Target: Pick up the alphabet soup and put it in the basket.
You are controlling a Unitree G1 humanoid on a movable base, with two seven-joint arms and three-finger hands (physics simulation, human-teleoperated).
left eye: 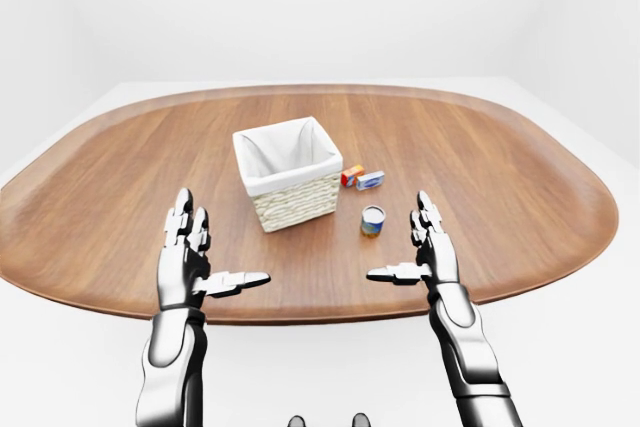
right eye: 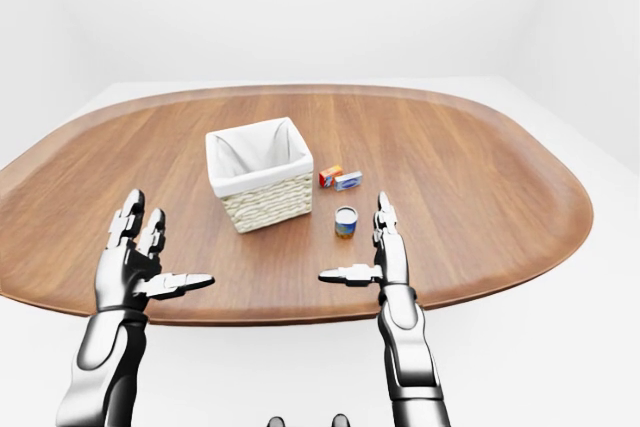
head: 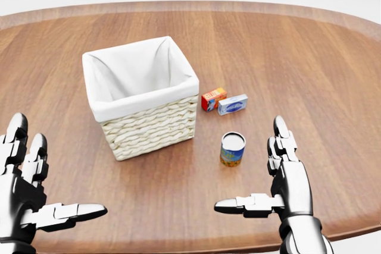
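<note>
Both hands' fingers (head: 281, 141) spread, clear of soup can (head: 232, 149).

A wide oval wooden worktop (head: 321, 57) carries a cloth-lined wicker basket (head: 141, 104), an upright soup can (head: 232, 149) to its lower right, and an orange box (head: 213, 99) touching a blue box (head: 233, 104).
</note>
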